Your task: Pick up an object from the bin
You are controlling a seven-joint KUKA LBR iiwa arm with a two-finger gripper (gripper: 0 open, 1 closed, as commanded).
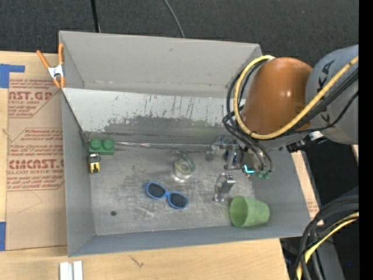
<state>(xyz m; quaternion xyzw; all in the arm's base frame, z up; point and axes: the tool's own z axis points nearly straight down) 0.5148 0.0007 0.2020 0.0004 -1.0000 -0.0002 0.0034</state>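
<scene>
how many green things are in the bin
2. A green block sits by the left wall, toward the back; a green cup lies on its side at the front right. The arm covers part of the right side, so another could be hidden.

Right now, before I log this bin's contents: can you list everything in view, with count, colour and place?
block: 1, green, far left of the floor, against the left wall
small piece: 1, yellow and black, just in front of the block
sunglasses: 1, blue, front middle of the floor
round thing: 1, clear, mid-floor, behind the sunglasses
cup: 1, green, on its side, front right corner
bin: 1, grey, holding all the above
gripper: 1, metal, low over the floor, just left of the cup
arm: 1, orange cover with cables, reaching in from the right
</scene>
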